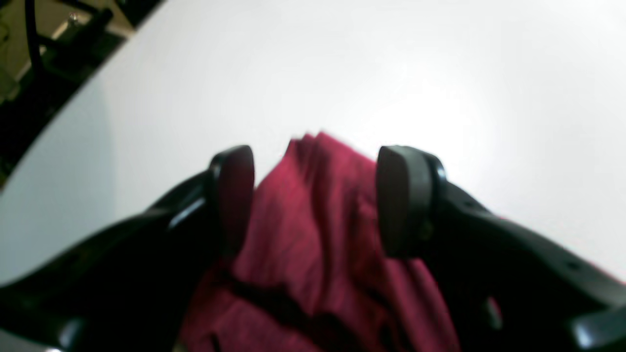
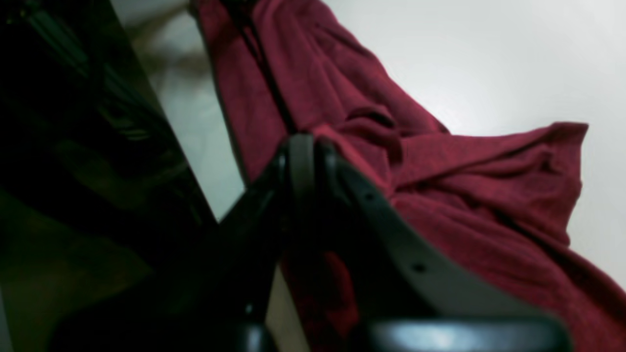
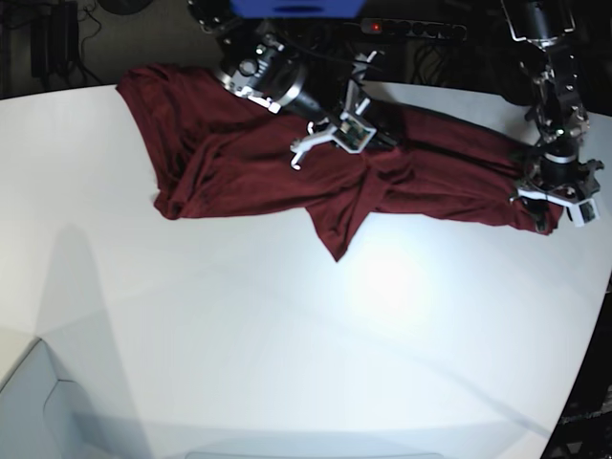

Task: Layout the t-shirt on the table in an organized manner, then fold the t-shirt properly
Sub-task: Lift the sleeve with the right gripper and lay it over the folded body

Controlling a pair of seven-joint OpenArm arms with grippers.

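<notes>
So: t-shirt (image 3: 287, 163) bunched at table (image 3: 287, 363) 12 o'clock. Left gripper (image 1: 313, 195) approx half open w/ cloth between fingers; right gripper (image 2: 305, 151) pinched tight on t-shirt fold.

The maroon shirt (image 3: 239, 163) is strung out in a long wrinkly band across the far side of the white table (image 3: 287, 344), bunched up all over, with one pointy corner poking toward the near edge around the middle.

1 t-shirt (image 3: 249, 158); 1 table (image 3: 306, 335); 2 hands: left (image 3: 555, 196), right (image 3: 359, 129)
</notes>
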